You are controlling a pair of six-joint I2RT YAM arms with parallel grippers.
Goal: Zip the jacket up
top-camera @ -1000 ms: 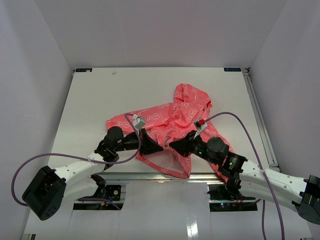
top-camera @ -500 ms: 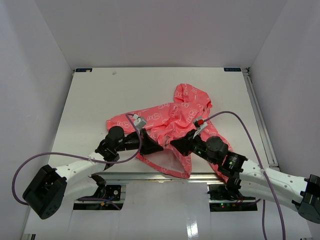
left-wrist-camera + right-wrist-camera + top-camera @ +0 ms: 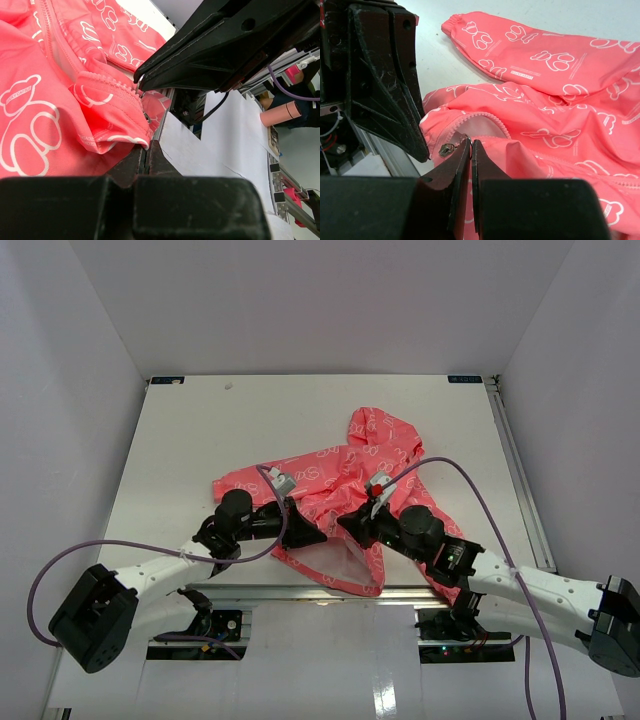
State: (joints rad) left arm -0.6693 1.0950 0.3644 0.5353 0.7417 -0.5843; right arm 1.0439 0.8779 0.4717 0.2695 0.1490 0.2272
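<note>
Item: jacket (image 3: 345,475), coral-pink, spread near the front edge of your table (image 3: 200,430).
Your left gripper (image 3: 312,536) is clamped on its bottom hem. Just beside it, your right gripper (image 3: 347,524) has its tips together, pinching the zipper pull (image 3: 465,141).

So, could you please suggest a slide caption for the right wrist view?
Right claw pinching the pink jacket at its open zipper edge, left claw close beside.

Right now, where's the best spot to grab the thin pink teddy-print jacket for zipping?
Probably the small metal zipper pull at the bottom hem corner of the coral-pink jacket. Come low from the hem side: the tab pokes out past the fabric edge.
</note>
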